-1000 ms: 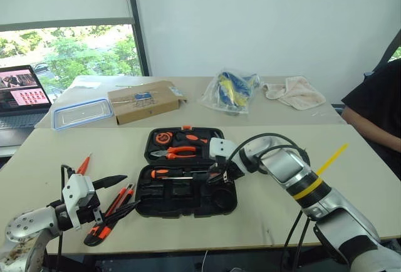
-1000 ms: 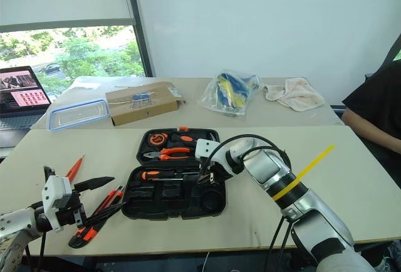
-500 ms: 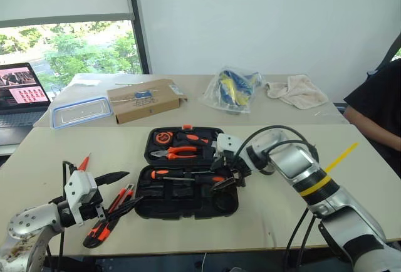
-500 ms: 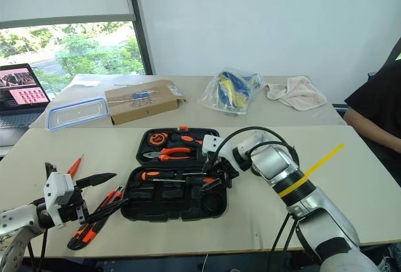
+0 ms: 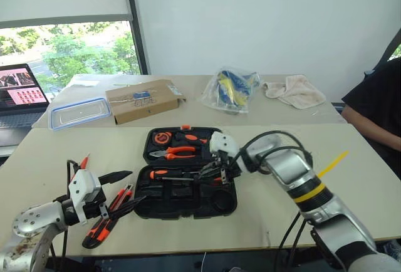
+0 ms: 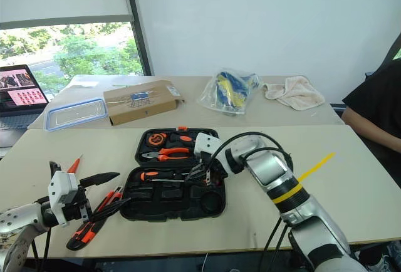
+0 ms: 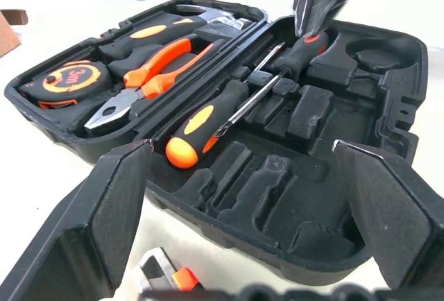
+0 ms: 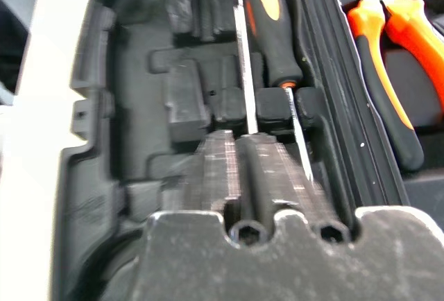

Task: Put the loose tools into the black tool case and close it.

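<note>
A humanoid robot works at a pale surface (image 5: 351,184) on which the black tool case (image 5: 185,190) lies open near the front edge, its lid half toward the far edge carrying the orange-handled pliers (image 5: 175,152) and a tape measure (image 5: 163,138). The right hand (image 5: 210,173) hangs low over the case's nearer half with its two black fingers pressed together and nothing visibly between them, their tips just above the slots where two black-and-orange screwdrivers (image 7: 208,119) lie side by side. The left hand (image 5: 122,190) waits near the front left corner of the surface, its fingers spread as wide as they go and empty. Just beside and beneath it, outside the case, lies the long utility knife (image 5: 100,229), with a small all-orange screwdriver (image 5: 82,163) a little farther toward the left edge. The packing step looks partly done, with several tools seated and at least two loose; no tape roll can be made out. The next move probably calls for the left hand to drop onto the tool below it, close on its handle and carry it across to an empty slot, while the right hand lifts clear of the case.
</note>
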{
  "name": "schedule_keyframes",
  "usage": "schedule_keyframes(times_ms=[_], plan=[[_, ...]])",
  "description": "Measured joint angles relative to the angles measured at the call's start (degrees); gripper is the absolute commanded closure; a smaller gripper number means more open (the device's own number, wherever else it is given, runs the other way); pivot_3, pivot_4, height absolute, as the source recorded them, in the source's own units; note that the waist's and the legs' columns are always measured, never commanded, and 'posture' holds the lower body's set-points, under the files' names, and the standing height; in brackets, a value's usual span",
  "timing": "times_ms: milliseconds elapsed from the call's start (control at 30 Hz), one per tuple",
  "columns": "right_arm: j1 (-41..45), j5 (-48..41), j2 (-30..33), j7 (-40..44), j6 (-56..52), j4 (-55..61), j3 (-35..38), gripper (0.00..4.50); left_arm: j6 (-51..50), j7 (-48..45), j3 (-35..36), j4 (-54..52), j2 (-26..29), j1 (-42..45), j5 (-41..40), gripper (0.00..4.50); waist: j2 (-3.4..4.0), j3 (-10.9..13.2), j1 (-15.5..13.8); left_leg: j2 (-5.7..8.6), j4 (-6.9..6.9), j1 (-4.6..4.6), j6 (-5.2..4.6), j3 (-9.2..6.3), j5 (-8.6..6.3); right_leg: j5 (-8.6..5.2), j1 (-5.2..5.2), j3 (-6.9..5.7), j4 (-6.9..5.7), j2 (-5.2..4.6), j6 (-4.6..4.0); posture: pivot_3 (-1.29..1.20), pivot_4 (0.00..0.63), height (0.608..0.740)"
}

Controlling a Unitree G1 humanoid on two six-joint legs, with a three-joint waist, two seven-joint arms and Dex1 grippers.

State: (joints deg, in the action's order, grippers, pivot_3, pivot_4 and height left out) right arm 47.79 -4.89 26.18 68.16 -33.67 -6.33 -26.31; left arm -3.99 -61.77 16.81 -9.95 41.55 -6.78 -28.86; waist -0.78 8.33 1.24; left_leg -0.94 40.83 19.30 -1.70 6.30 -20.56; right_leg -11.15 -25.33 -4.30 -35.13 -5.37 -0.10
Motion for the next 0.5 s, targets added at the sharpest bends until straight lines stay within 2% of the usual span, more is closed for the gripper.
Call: schedule_keyframes(times_ms=[500], plan=[[0.46,3.04,-4.75,-4.12,1.14,-5.65,-0.97,4.47,0.46,-1.83,0.3,4.4,0.96,-0.88,1.06,0.0,0.01,-0.01,1.34,-0.08,0.0,-0.26,0.21,0.05,0.12,-0.05,0.14,0.02,0.0,0.05,-0.08,0.0,0.15,0.74]])
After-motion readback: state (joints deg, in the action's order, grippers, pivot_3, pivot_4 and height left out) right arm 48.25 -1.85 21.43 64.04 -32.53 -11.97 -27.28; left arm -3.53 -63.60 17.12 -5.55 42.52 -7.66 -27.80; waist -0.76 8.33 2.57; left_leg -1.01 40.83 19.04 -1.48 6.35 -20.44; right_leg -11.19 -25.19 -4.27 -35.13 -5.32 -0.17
